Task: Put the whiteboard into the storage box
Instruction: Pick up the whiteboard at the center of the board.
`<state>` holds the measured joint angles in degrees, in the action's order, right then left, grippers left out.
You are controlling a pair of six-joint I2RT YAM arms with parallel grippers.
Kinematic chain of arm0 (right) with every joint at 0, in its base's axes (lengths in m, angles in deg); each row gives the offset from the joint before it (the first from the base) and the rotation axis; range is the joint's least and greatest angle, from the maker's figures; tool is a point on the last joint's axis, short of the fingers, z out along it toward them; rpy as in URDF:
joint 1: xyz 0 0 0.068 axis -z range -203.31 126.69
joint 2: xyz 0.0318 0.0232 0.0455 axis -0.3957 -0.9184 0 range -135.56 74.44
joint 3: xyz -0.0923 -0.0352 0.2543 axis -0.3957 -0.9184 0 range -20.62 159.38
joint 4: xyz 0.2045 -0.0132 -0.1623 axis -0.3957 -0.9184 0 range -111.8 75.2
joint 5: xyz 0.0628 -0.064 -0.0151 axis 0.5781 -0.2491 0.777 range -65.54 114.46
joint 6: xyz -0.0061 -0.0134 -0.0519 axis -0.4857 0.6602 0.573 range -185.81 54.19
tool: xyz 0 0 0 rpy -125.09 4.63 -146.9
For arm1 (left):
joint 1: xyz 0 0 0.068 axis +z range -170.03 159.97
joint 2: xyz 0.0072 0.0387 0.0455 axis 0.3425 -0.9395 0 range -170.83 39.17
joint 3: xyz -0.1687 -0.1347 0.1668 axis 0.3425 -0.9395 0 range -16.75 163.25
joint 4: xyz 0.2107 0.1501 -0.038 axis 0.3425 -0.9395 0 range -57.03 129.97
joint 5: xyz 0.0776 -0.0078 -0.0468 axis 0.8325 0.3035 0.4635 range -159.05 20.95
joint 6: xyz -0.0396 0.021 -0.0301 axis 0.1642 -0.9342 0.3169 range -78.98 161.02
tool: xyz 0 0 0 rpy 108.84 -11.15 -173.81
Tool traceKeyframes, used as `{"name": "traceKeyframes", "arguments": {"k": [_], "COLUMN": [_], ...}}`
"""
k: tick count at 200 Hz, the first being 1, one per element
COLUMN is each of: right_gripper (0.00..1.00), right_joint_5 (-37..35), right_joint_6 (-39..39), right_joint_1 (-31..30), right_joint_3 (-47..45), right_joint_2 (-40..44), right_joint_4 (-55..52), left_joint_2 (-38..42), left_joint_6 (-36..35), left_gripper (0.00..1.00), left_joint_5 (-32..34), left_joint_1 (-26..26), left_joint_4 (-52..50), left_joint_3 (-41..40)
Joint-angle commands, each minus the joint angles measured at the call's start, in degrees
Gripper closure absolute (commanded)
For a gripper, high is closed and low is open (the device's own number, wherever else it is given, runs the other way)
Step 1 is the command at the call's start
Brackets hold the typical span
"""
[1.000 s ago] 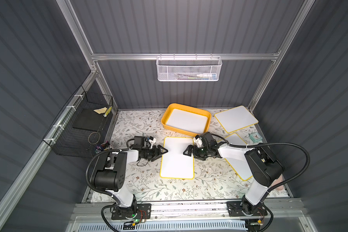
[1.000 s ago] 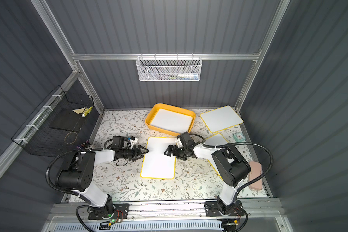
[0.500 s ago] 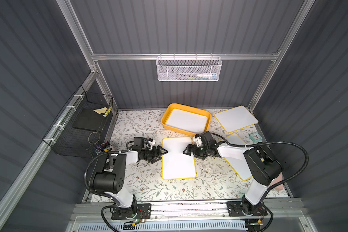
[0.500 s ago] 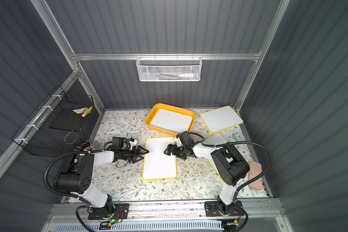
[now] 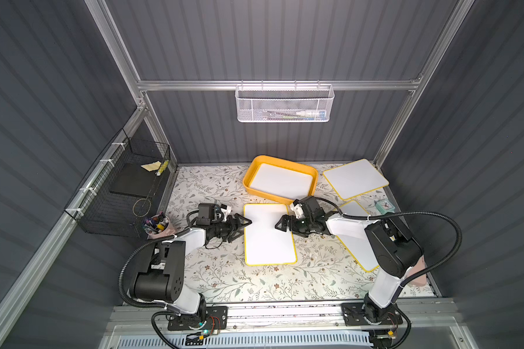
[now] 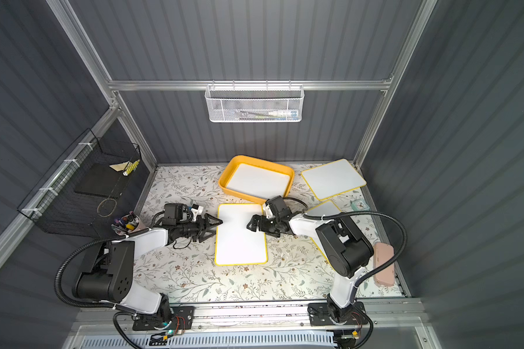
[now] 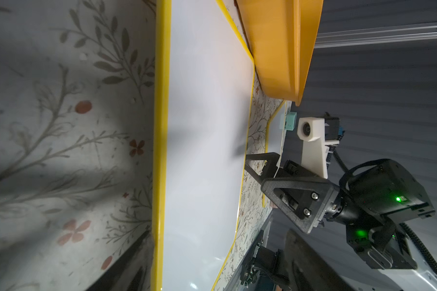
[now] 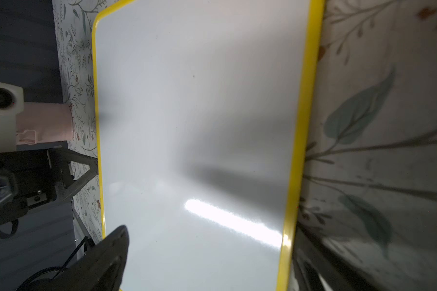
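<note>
1. The floral mat is flat and bare between the arm bases and the whiteboard. The whiteboard lies face-up at mid-table, not yet in the box, with its long axis running from near to far.
2. The left gripper meets the board's left long edge and the right gripper meets the right long edge. They face each other across the far half, about equally close. Both sets of jaws are spread and hold nothing. The fingertips reach the yellow rim, but actual contact cannot be confirmed.
3. The board lies between the two grippers, so the judged next move is a pinch on both edges followed by a lift.
4. The storage box sits just beyond the board's far short edge, slightly skewed. One white board already lies inside it. The carry is judged to be short and forward, and it must clear the box's rolled rim.
5. Spare boards lie to the right, well clear of that path.
6. A black wire basket hangs on the left wall and a white mesh basket hangs on the back wall, both out of the way.
</note>
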<state>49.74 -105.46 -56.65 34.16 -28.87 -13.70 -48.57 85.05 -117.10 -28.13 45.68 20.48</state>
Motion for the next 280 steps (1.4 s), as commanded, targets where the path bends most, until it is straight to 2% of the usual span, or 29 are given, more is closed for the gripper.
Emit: {"name": "traceKeyframes", "arguments": {"k": [1,32,76,176,224,280], "right_gripper": [0.01,0.01,0.01,0.01,0.01,0.01], "right_joint_5": [7.61,7.62,8.62,10.56,11.29,13.12], "right_joint_6": [-0.43,-0.07,-0.68,-0.51,-0.24,0.12], "right_joint_1": [-3.29,-3.24,-3.22,-3.05,-2.96,-2.96], "right_joint_3": [-1.07,-1.18,-1.51,-0.74,0.12,1.73], "right_joint_2": [-3.87,-4.11,-4.16,-5.45,-6.21,-7.52], "right_joint_4": [-1.99,-1.95,-0.73,-0.18,-0.24,-0.1], "left_joint_2": [1.44,2.73,4.27,4.95,2.87,-5.41], "left_joint_6": [3.11,3.56,14.49,20.36,29.94,45.99], "left_gripper": [0.19,0.19,0.19,0.22,0.23,0.25], "left_joint_5": [-11.83,-11.36,-12.17,-10.59,-8.99,-9.75], "left_joint_1": [-2.63,-2.63,-2.63,-2.68,-2.71,-2.71], "left_joint_4": [5.09,4.77,17.43,22.6,35.87,64.26], "left_joint_3": [-0.27,-0.64,-4.33,-8.41,-14.38,-19.58]}}
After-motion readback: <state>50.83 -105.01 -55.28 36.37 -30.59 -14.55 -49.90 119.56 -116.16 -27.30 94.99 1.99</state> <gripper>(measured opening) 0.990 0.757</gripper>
